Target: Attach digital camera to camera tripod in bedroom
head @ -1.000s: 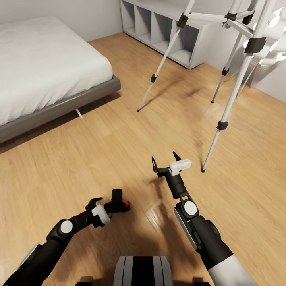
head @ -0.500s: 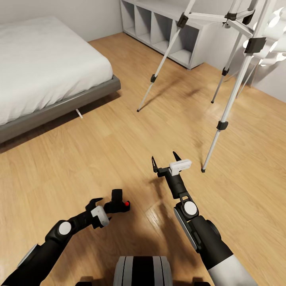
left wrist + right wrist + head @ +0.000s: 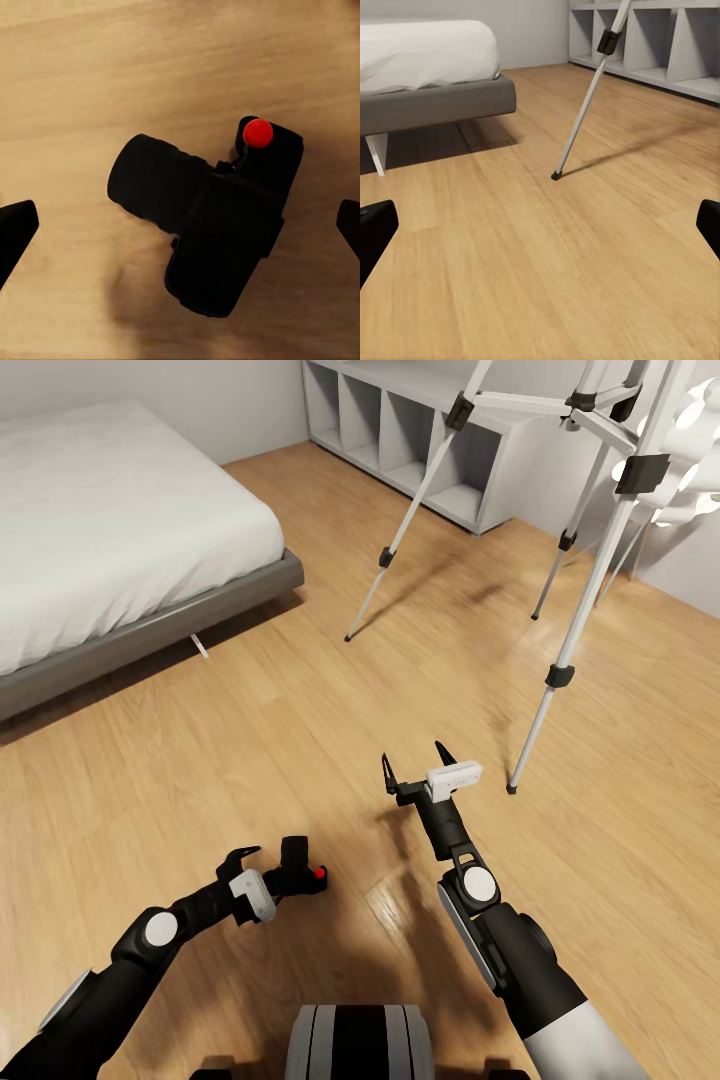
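The small black boxy digital camera with a stubby lens and a round red button on top lies on the light wood plank floor, just ahead of the left tool. In the left wrist view the camera sits between the two black fingertips, which stand wide apart at either side and touch nothing; its lens barrel points toward one fingertip and the red button sits nearer the other. The left tool is fully spread and holds nothing.

The right tool hovers above the floor, further forward than the left one, its black fingers splayed wide and empty; in the right wrist view its fingertips frame bare floor.

The tall camera tripod with thin silver-white legs and black joint clamps stands ahead and to the right of the right tool, its nearest foot close beside that tool's outer side. One leg shows straight ahead of the right tool. The grey-framed bed with a white mattress lies far ahead to the left, and a pale grey cubby shelf unit stands against the wall behind the tripod.
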Tool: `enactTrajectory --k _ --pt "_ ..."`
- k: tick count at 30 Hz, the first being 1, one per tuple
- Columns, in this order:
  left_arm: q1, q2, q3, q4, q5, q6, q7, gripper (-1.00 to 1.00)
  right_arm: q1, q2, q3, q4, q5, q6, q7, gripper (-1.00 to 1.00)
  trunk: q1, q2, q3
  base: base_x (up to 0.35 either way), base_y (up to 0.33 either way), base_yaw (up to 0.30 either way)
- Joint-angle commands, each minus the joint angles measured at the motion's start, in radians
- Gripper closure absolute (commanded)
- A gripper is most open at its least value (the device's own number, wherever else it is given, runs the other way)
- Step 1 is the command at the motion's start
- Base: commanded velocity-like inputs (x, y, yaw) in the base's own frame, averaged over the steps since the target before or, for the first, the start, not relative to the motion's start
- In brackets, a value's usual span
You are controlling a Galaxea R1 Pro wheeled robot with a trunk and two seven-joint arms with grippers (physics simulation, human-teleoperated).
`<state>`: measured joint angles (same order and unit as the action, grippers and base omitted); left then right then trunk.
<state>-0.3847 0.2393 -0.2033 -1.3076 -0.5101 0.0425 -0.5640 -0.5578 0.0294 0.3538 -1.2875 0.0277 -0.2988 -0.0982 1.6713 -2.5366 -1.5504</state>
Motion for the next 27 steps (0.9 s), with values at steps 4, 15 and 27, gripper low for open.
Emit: enactTrajectory --k 4,15,27 --pt "0.000 0.001 0.000 -0.014 -0.004 0.008 0.000 -1.00 -0.001 0.000 0.002 0.000 0.003 -0.002 -0.008 -1.00 0.000 0.000 -0.001 0.000 0.000 0.000" --pt "0.000 0.000 -0.004 -0.022 -0.004 0.038 -0.001 -1.00 -0.001 0.000 0.002 0.000 0.003 -0.002 -0.008 -1.00 0.000 0.000 -0.001 0.000 0.000 0.000" --pt "0.000 -0.001 -0.005 -0.020 -0.004 0.052 -0.021 -1.00 -0.001 0.000 0.002 0.000 0.003 -0.002 -0.008 -1.00 0.000 0.000 -0.004 0.000 0.000 0.000"
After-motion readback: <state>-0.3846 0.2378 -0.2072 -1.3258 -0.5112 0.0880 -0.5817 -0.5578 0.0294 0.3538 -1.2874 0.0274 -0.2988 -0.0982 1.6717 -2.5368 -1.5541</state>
